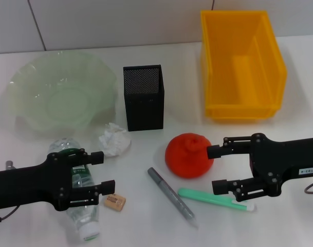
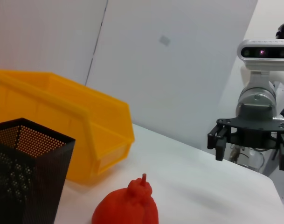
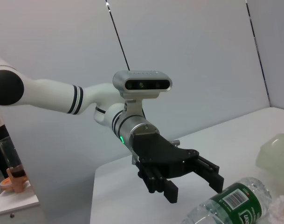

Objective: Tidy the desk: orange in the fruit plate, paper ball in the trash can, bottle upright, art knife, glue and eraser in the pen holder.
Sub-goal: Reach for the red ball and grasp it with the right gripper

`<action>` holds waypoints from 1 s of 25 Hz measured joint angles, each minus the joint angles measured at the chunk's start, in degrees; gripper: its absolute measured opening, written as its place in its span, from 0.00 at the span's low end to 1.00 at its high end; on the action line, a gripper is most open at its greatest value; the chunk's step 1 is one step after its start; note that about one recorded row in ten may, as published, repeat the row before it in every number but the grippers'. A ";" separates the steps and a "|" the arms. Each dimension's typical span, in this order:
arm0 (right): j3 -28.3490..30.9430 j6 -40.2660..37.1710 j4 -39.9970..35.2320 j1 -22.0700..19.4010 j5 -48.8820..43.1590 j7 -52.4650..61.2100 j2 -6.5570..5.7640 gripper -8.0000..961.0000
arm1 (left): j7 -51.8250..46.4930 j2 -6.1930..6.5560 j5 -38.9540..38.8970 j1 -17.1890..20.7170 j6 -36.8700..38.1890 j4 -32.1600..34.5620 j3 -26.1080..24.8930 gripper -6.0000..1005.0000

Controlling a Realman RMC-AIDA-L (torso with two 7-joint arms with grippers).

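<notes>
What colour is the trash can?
Bright yellow. The trash can shows best in the head view, behind the orange.

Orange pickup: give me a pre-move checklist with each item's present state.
1. Right gripper open: ok, its jaws are spread.
2. Gripper lined up with the orange: not yet, it is still well above the fruit and off to its right.
3. Orange not yet held: ok, it rests on the table.
4. Fruit plate ready to receive: ok, nothing lies in it.
5. Left gripper out of the way: ok, open over the lying bottle.
</notes>
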 joint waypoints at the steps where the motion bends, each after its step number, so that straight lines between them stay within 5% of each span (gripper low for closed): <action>1: 0.06 0.00 -0.01 -0.05 0.00 0.00 0.08 0.81 | 0.00 0.00 0.00 0.00 0.00 0.00 0.00 0.80; 17: 2.30 0.89 -4.68 -1.90 0.46 1.32 0.79 0.81 | 0.97 0.39 0.13 1.56 0.34 0.36 -0.58 0.80; 25: 3.07 8.35 -9.99 -3.57 0.35 -0.19 2.48 0.81 | 1.20 0.13 0.13 1.71 -0.24 0.35 -0.56 0.80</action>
